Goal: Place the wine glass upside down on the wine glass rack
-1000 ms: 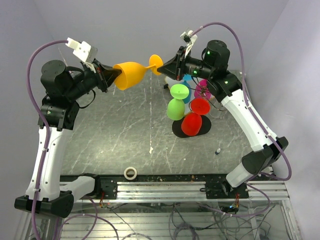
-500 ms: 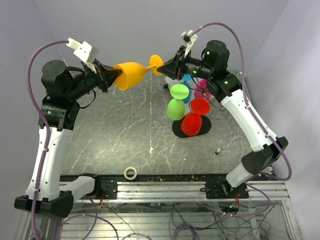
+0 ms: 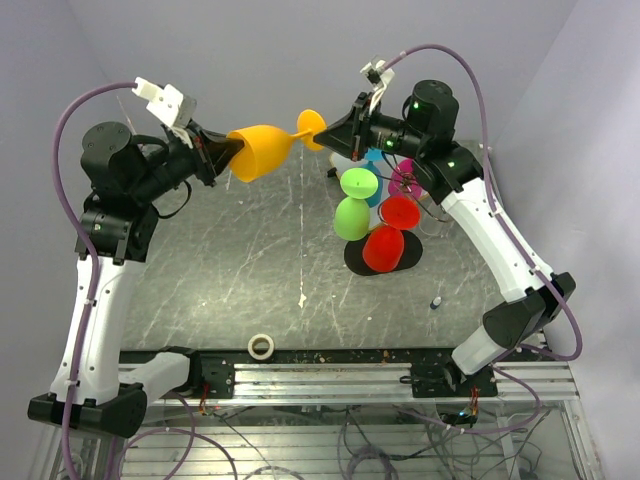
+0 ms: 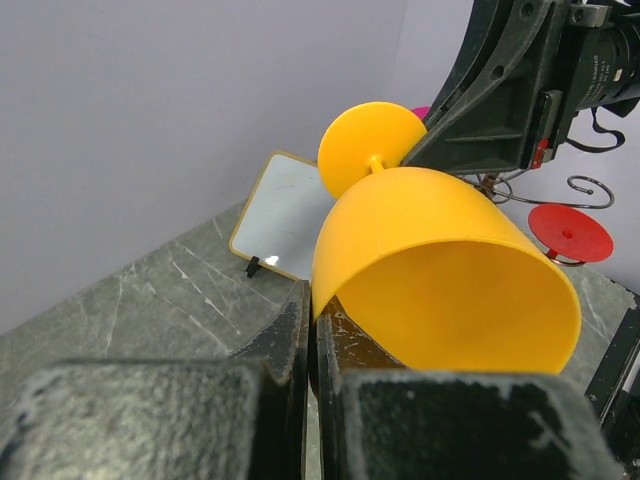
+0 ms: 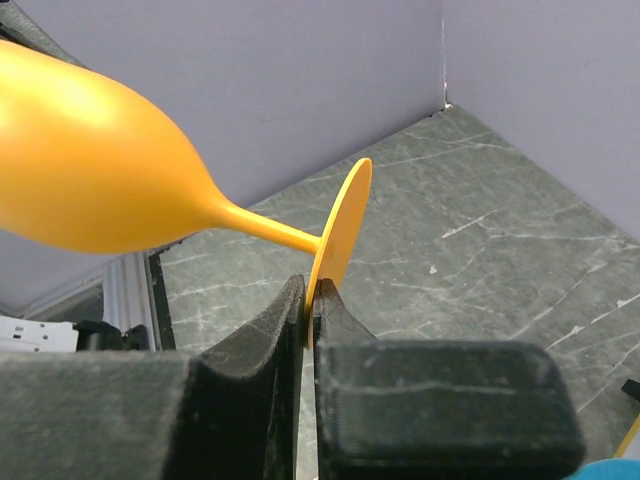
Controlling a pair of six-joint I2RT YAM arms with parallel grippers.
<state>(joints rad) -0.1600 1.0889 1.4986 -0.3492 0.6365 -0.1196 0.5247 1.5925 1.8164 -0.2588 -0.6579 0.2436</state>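
Note:
An orange wine glass [image 3: 262, 148] hangs sideways in the air between both arms, high above the table's back. My left gripper [image 3: 228, 147] is shut on the rim of its bowl [image 4: 440, 270]. My right gripper [image 3: 328, 134] is shut on the edge of its round foot [image 5: 340, 235]. The wine glass rack [image 3: 385, 225], thin dark wire on a black oval base, stands right of centre, just below the right gripper. Green, red, pink and blue glasses hang on it upside down. A scroll arm and a red foot [image 4: 570, 232] show in the left wrist view.
A white board with a wooden rim [image 4: 280, 225] leans at the back wall behind the glass. A roll of tape [image 3: 262, 346] lies near the front rail. A small dark object [image 3: 437, 301] lies right of the rack's base. Grey walls close the back and sides.

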